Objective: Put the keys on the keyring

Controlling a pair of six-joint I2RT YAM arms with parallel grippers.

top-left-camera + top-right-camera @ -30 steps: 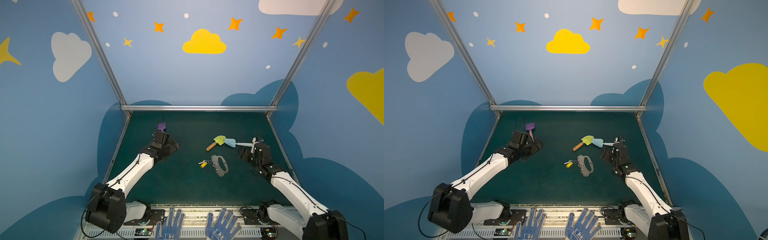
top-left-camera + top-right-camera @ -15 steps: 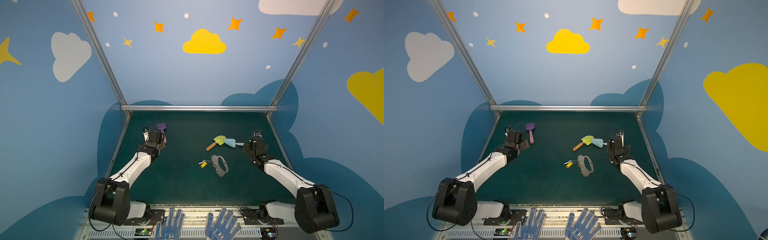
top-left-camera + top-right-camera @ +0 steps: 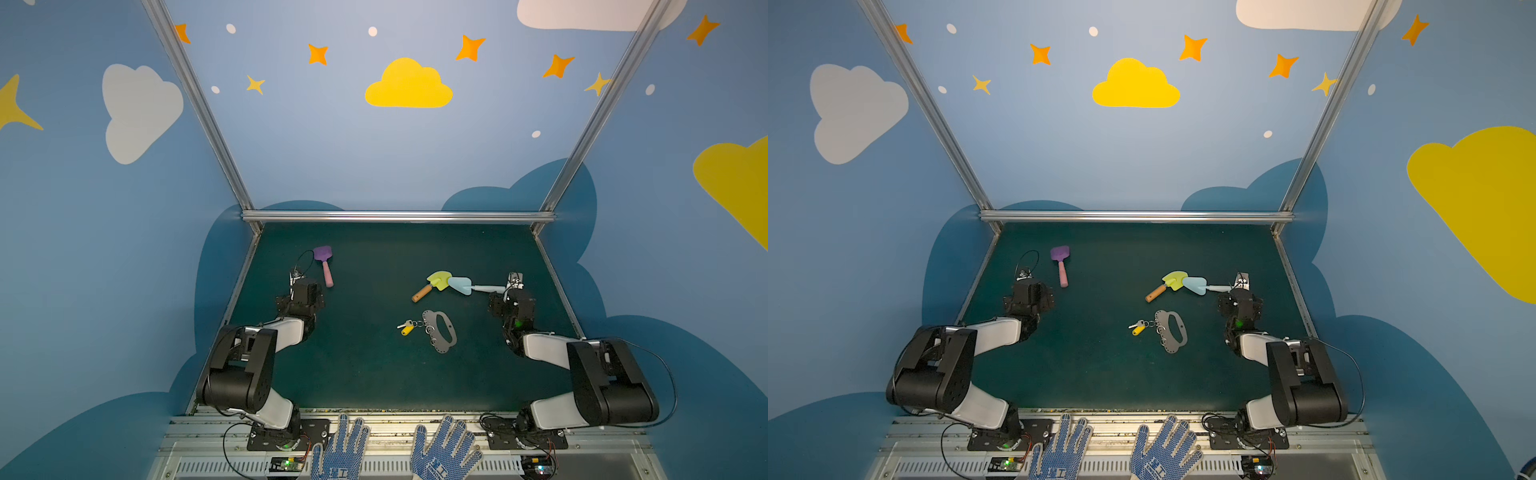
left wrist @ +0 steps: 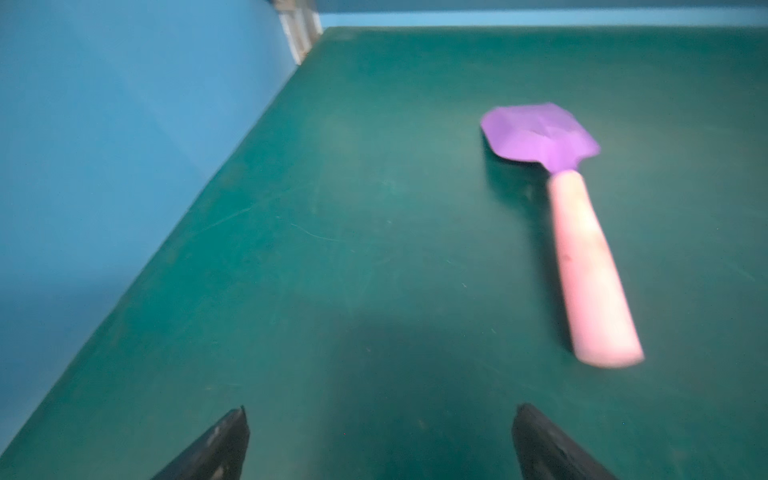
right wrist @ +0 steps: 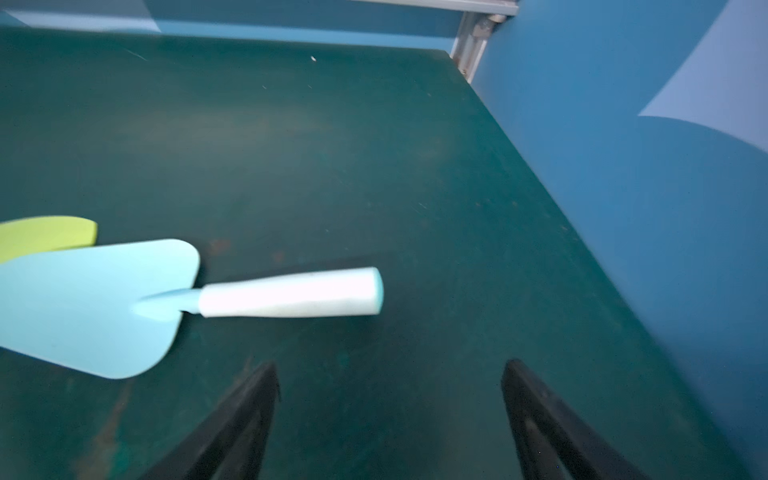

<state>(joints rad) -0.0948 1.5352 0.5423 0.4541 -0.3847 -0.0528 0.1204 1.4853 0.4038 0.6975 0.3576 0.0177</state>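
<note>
The keys (image 3: pixel 406 327) (image 3: pixel 1138 326), a silver key and a yellow-headed one on a small ring, lie on the green mat mid-table. They touch the left end of the keyring (image 3: pixel 443 333) (image 3: pixel 1173 331), a flat grey oval plate with an oblong cut-out. My left gripper (image 3: pixel 306 291) (image 3: pixel 1030 293) sits near the mat's left edge, far from both. In the left wrist view it (image 4: pixel 380 419) is open over bare mat. My right gripper (image 3: pixel 513 297) (image 3: pixel 1242 301) is near the right edge, and it (image 5: pixel 388 374) is open and empty. Neither wrist view shows the keys or the keyring.
A purple shovel with a pink handle (image 3: pixel 324 264) (image 4: pixel 582 249) lies just beyond my left gripper. A yellow-green shovel (image 3: pixel 434 284) (image 5: pixel 45 237) and a light blue shovel (image 3: pixel 465 286) (image 5: pixel 104 303) lie touching left of my right gripper. Blue walls close three sides. Two blue gloves (image 3: pixel 341 449) rest at the front rail.
Both arms have folded back toward their bases. My left gripper drew away from the purple shovel toward the left edge. Both grippers stayed open.
</note>
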